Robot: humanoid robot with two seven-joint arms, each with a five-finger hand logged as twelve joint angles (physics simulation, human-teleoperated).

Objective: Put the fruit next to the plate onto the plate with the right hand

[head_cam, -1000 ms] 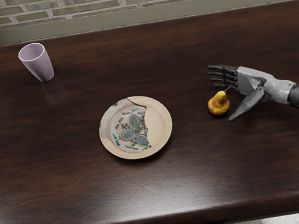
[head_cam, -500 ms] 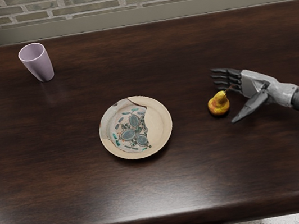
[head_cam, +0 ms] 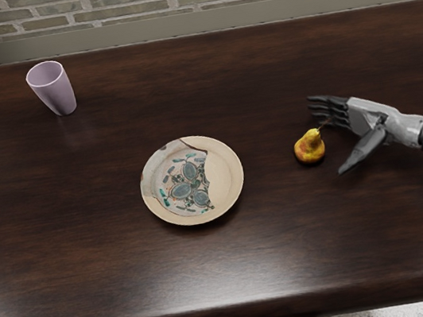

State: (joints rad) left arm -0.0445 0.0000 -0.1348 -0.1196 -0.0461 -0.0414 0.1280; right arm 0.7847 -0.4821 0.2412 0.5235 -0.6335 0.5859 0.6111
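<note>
Tabletop, head view. 1 patterned plate [head_cam: 228, 173] lies on the dark table [head_cam: 292, 258]. The pear [head_cam: 309, 148] stands on the table to the right of the plate, apart from it, stem up. Farther right of the plate, just beside the pear, the right hand [head_cam: 363, 122] holds nothing, its 4 fingers [head_cam: 324, 108] extended and the thumb splayed wide. 1 lilac cup [head_cam: 52, 88] stands well up-left of the plate.

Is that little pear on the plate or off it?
Off it. The pear stands on the table to the right of the plate, apart from it; the open right robot hand beside it holds nothing.
</note>
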